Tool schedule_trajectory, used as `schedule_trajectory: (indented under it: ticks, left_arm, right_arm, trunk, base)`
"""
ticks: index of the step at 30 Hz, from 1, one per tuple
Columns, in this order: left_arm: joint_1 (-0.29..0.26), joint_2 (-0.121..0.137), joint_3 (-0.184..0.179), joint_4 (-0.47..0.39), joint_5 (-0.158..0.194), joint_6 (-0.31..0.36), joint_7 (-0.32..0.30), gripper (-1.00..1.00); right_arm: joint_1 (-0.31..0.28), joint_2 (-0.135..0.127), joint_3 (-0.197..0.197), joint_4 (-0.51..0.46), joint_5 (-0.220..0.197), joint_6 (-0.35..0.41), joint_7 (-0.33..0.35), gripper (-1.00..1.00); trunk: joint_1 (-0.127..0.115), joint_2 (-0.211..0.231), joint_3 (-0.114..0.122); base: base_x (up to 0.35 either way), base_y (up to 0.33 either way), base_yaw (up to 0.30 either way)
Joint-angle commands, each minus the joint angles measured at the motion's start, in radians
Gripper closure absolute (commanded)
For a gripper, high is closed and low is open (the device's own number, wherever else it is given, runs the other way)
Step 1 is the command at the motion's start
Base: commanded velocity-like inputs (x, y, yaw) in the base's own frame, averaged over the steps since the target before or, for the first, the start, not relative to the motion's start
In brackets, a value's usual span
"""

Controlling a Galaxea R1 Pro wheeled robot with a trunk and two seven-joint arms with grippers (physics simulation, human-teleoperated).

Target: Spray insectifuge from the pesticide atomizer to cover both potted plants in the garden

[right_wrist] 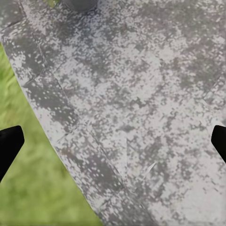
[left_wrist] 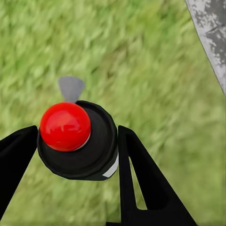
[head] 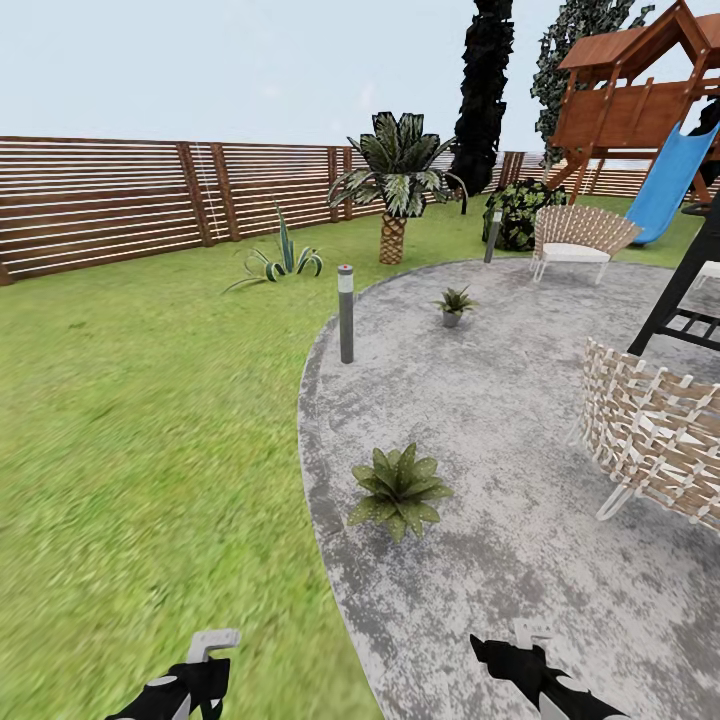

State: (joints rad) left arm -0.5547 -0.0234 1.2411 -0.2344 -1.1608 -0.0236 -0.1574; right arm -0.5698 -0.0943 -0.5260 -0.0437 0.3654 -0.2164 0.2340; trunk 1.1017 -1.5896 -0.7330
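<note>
Head view | bollard lamp (head: 346, 313) between potted plants (head: 399, 489) | wicker chair (head: 655, 436) near

One potted plant (head: 399, 489) sits on the patio (head: 520, 560) near its lawn (head: 130, 420) edge, the other (head: 454, 305) farther back.

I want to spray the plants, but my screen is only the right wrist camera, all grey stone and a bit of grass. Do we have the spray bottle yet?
Observer: Yes. The left claw is shut on the spray bottle, over grass.
Operator: Where's a plant?
Observer: The nearer potted plant sits ahead, on the stone patio near its grassy edge.
Operator: And the other one?
Observer: The farther potted plant stands deeper on the patio, right of a grey lamp post.
</note>
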Motion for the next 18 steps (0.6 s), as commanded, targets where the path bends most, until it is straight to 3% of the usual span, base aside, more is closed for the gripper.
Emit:
schedule_trajectory:
  ticks: [1, 18]
  left_arm:
    - [-0.001, -0.001, 0.008, -0.003, -0.010, -0.002, -0.007, 1.00]
    - [-0.001, -0.001, 0.009, -0.003, -0.010, -0.002, -0.007, 1.00]
  right_arm:
    - [0.000, -0.001, -0.009, 0.001, 0.007, -0.003, 0.004, -1.00]
    - [0.000, -0.001, -0.008, 0.001, 0.007, -0.003, 0.004, -1.00]
  trunk:
    - [0.000, 0.000, -0.001]
    - [0.000, 0.000, -0.001]
  base:
    - [0.000, 0.000, 0.000]
    - [0.000, 0.000, 0.000]
